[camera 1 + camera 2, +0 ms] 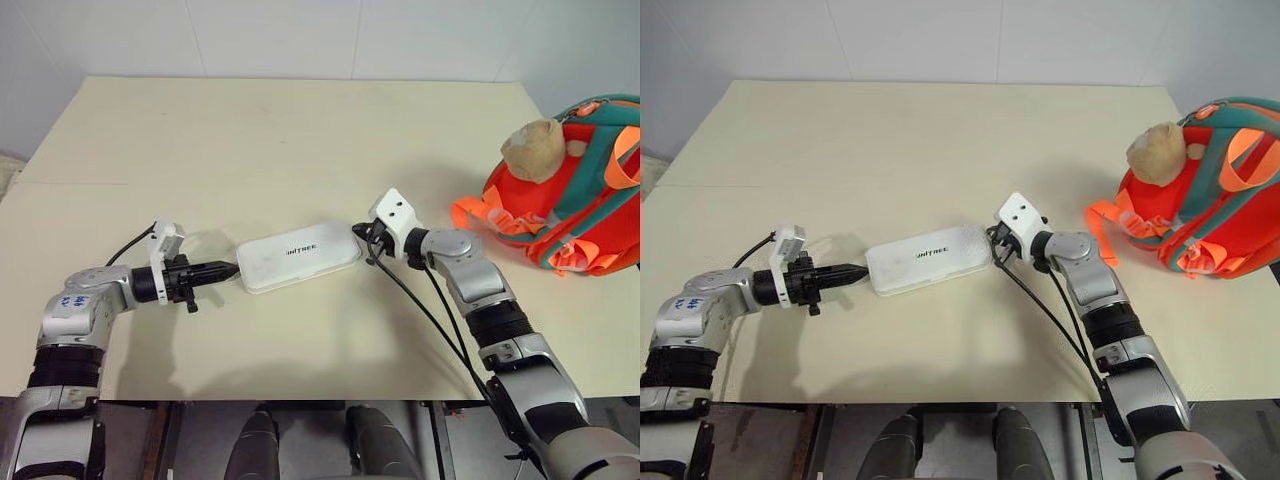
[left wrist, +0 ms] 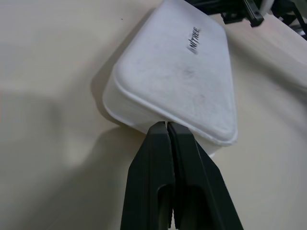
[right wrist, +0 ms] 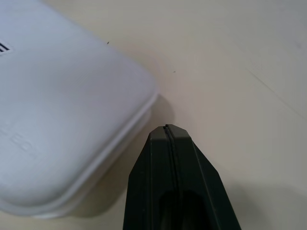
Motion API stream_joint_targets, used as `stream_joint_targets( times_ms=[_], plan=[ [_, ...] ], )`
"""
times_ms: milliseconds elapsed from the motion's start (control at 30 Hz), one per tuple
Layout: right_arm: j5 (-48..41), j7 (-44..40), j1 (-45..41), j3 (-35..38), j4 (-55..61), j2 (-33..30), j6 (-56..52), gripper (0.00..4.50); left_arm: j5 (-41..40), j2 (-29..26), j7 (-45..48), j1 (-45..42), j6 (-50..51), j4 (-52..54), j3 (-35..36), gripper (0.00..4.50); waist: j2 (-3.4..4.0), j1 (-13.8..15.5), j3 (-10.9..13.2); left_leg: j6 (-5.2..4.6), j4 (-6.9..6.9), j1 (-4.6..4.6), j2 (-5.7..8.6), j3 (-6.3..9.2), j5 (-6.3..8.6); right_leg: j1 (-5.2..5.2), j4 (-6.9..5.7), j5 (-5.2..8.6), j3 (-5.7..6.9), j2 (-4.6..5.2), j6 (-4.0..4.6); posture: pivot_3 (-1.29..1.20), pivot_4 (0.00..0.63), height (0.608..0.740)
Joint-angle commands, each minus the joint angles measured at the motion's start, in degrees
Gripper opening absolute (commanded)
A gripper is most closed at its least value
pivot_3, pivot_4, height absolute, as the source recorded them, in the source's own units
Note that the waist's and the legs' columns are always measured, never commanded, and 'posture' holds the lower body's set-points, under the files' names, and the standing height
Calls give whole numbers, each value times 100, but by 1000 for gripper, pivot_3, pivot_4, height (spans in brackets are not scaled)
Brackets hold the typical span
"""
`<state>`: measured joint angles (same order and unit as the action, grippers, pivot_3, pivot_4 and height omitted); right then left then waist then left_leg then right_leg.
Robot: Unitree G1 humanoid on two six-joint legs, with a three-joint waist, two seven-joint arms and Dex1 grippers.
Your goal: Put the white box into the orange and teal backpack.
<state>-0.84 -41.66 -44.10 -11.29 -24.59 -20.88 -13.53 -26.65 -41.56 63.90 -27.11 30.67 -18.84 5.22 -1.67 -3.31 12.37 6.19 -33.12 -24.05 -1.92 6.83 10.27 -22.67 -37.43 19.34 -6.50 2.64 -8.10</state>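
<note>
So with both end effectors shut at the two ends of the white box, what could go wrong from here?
1. The left end effector and right end effector are shut, not gripping the white box; squeezed only between their tips, it could slip or swing out when lifted.
2. In the right wrist view the tip sits near a rounded corner, so a push there may turn the box.
3. The orange and teal backpack lies at the table's right edge; a nudge might tip it off.

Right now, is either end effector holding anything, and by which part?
Nothing is held. Both are shut: the left end effector presses its tip against one short end of the box, and the right end effector sits at the other end.
</note>
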Motion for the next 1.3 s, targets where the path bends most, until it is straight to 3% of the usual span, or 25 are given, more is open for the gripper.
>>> stream_joint_targets(
  times_ms=[33,733,1100,1300],
  plan=[
    [-4,-77,-92,32,239,-1,57,0,89,-65,98,-100,12,-3,-46,60,0,-2,0,0,0,0,0,0,0,0,0,0,0,0,0,0,150,740],
    [-179,-1271,622,-411,2182,-467,-952,0,264,-40,301,-226,81,172,-180,60,0,5,0,0,1,0,0,2,0,0,1,0,2,0,-1,0,150,740],
    [-438,-1934,1198,-521,3503,-924,-1619,0,27,-377,613,398,766,1489,-304,60,-1,9,0,0,3,-1,0,2,0,2,4,2,1,1,-1,0,150,740],
    [-596,-2132,1542,-593,4156,-1105,-1992,0,97,-480,616,591,778,1709,-251,60,-1,10,-1,0,3,1,0,3,0,3,5,3,1,1,2,0,150,740]
  ],
)
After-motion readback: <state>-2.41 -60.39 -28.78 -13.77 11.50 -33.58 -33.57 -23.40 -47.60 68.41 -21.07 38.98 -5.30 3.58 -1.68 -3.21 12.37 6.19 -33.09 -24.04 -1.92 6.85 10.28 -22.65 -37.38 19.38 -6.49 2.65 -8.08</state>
